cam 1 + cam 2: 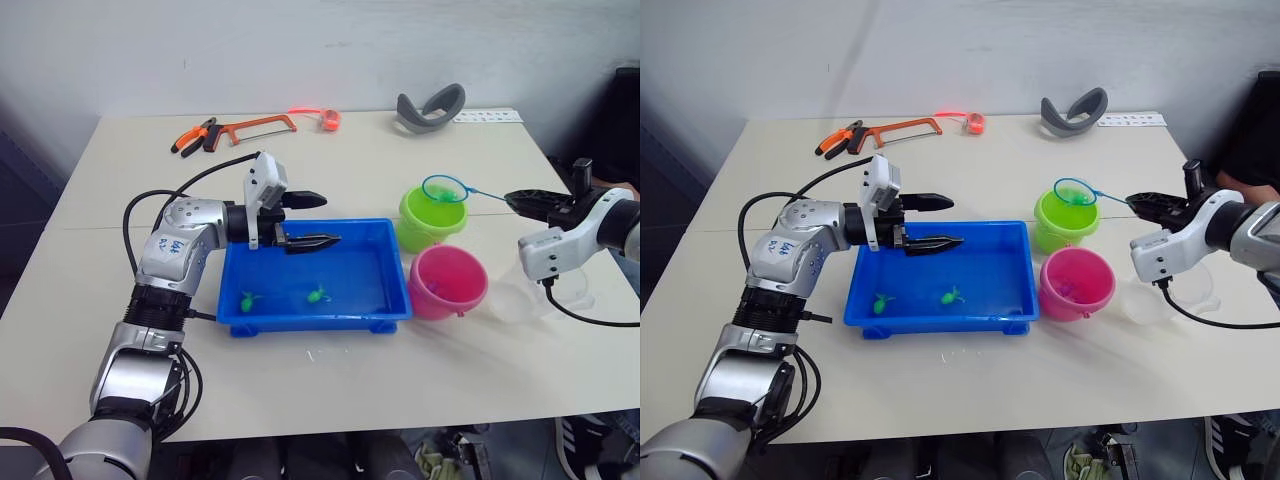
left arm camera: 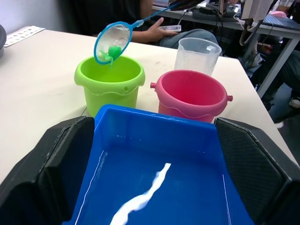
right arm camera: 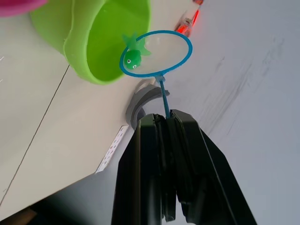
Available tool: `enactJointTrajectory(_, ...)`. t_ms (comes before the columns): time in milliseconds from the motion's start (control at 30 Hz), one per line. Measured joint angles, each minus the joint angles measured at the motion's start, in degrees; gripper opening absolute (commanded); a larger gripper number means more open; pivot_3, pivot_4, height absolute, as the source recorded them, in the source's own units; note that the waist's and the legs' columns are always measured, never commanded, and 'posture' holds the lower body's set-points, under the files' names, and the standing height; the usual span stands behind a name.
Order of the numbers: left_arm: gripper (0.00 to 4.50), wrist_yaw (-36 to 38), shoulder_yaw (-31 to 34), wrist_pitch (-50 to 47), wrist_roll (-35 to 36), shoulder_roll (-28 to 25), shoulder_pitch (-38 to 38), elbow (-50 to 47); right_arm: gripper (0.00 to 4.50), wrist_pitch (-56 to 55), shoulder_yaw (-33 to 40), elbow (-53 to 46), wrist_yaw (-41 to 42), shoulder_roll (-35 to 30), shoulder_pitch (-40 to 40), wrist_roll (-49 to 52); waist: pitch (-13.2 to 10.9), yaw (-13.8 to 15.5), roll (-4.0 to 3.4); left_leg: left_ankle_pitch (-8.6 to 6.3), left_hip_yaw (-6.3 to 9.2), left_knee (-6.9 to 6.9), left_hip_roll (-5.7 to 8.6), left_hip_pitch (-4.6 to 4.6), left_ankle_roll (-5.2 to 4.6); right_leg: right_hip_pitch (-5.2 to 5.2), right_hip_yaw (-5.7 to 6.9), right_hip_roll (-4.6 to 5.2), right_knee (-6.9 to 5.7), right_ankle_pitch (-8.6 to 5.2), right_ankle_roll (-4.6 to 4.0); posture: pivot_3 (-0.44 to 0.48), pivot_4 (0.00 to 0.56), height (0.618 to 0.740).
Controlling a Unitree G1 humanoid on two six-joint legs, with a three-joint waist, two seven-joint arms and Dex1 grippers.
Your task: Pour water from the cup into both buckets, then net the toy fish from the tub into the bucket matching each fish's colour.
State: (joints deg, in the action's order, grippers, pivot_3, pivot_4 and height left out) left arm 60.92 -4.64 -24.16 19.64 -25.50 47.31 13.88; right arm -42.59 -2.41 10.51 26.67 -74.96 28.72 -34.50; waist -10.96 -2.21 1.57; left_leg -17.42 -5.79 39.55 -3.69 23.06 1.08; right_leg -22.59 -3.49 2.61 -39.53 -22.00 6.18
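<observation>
Your left gripper (image 1: pixel 312 220) hovers over the 9 o'clock end of the tub (image 1: pixel 380 306), its jaws spread wide with nothing between them, fingers pointing toward 3 o'clock. On that forearm you can see blue handwriting, too small to read. The tub lies mid-tabletop (image 1: pixel 330 390) with its long axis running 9 to 3 o'clock, and two green fish (image 1: pixel 249 299) (image 1: pixel 318 295) rest near its 6 o'clock wall. Just beside its 3 o'clock end stand the lime green bucket (image 1: pixel 428 220) toward 12 o'clock and the pink bucket (image 1: pixel 447 282) toward 6 o'clock, close together. The net (image 1: pixel 444 188) hangs over the green bucket's mouth, hoop roughly level in the head views, carrying one green fish (image 3: pixel 133 57); its thin handle runs toward 3 o'clock into your right gripper (image 1: pixel 522 201), whose jaws are closed tight on the stick. The clear cup (image 2: pixel 197 54) stands upright beyond the pink bucket at 3 o'clock, near your right arm. Along the tabletop's 12 o'clock edge lie orange-handled pliers (image 1: pixel 194 136), a hacksaw (image 1: pixel 258 126) and a grey curved object (image 1: pixel 430 108).
</observation>
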Motion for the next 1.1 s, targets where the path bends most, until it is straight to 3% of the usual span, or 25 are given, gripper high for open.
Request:
enactJointTrajectory(467,4.45,0.4,0.0,1.6,-0.5,0.0,0.1,0.7,0.0,-5.0,-2.2,2.4,-3.4,-0.1,3.3,-6.5,0.0,-0.6,-0.04,0.0,0.0,0.04,0.0,-0.02,0.0,0.01,0.01,0.0,-0.06,0.0,0.0,0.0,0.15,0.74)
enactJointTrajectory(1100,4.45,0.2,0.1,3.0,-0.8,-0.1,1.3,2.6,0.0,-7.0,-4.4,4.7,-3.5,1.6,5.6,-6.1,0.0,-1.1,-0.09,0.0,-0.07,0.07,-0.02,-0.09,0.0,0.03,-0.04,0.02,-0.13,-0.01,-0.01,0.0,0.15,0.74)
